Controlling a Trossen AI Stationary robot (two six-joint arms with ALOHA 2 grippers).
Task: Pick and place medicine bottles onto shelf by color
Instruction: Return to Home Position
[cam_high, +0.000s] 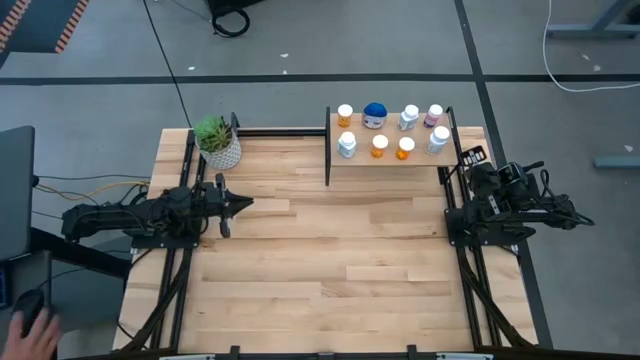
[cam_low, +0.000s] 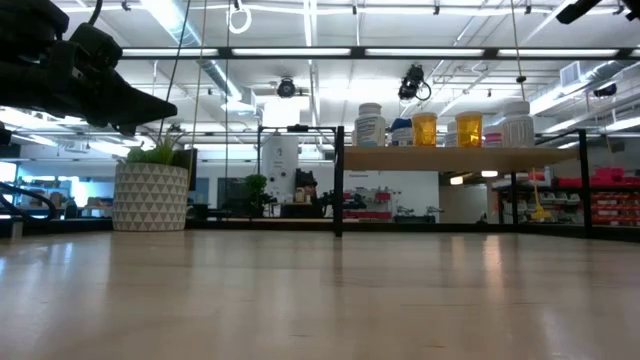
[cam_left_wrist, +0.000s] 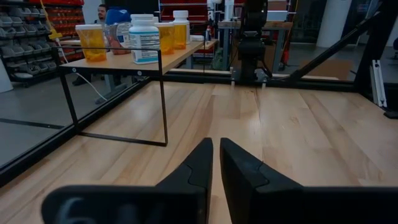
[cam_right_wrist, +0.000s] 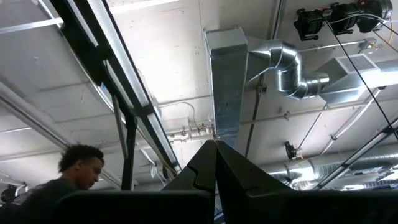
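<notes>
Left tool clenched, empty, above surface; right tool likewise, pointing up. Finds all bottles on shelf. Risks clipping shelf post while homing, toppling bottles.

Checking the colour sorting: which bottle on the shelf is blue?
The rounded blue bottle, second from the left in the shelf's far row; the others all have white caps.

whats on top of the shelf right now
Eight medicine bottles stand on the shelf in two rows of four: three orange, three white, one pink bottle, one rounded blue bottle. In the low view the nearer row hides part of the other.
</notes>
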